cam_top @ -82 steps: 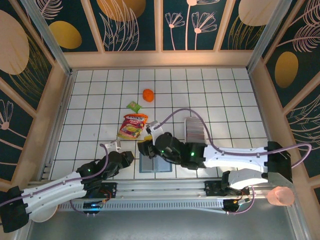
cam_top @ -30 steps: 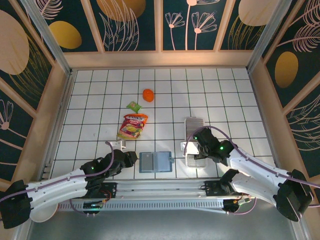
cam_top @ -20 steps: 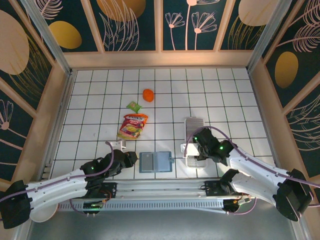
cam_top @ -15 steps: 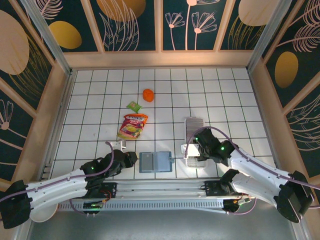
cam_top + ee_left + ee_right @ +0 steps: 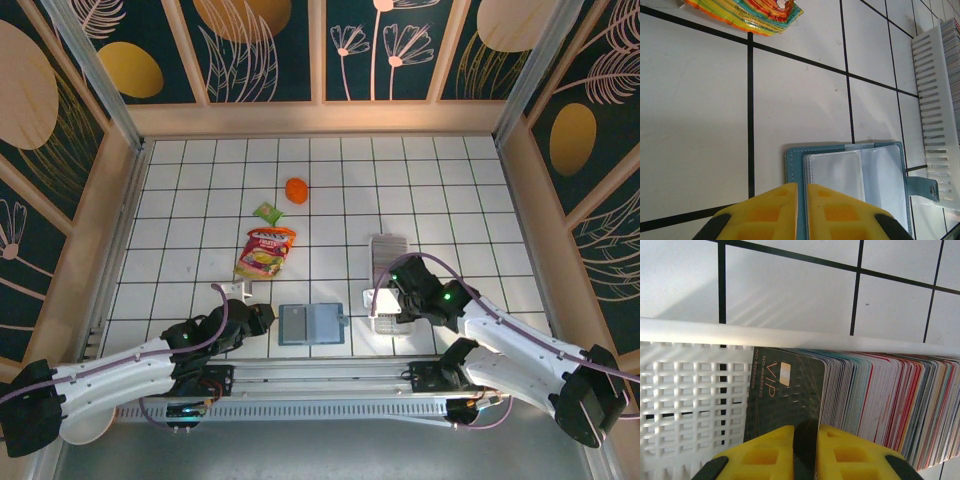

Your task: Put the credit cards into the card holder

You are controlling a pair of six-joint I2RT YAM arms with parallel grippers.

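My right gripper (image 5: 805, 432) is closing on a dark VIP card (image 5: 785, 390) at the left end of the credit cards (image 5: 875, 400). My yellow fingers (image 5: 765, 450) hide the card's lower edge, and its small print is too fine to read. The cards stand on edge in a dense multicoloured row in the white tray (image 5: 690, 390). In the top view they sit right of centre, with my wrist covering the tray's near half. The card holder (image 5: 855, 175) lies open, teal with clear pockets, at the lower centre of the top view. Its near edge runs under my left gripper (image 5: 801, 200), which is closed to a slim gap with nothing visibly grasped. The snack pouch (image 5: 750, 12) is cut off at the frame's top. Moments earlier my right arm reached over the holder. Now it is at the tray, and the holder has not moved.
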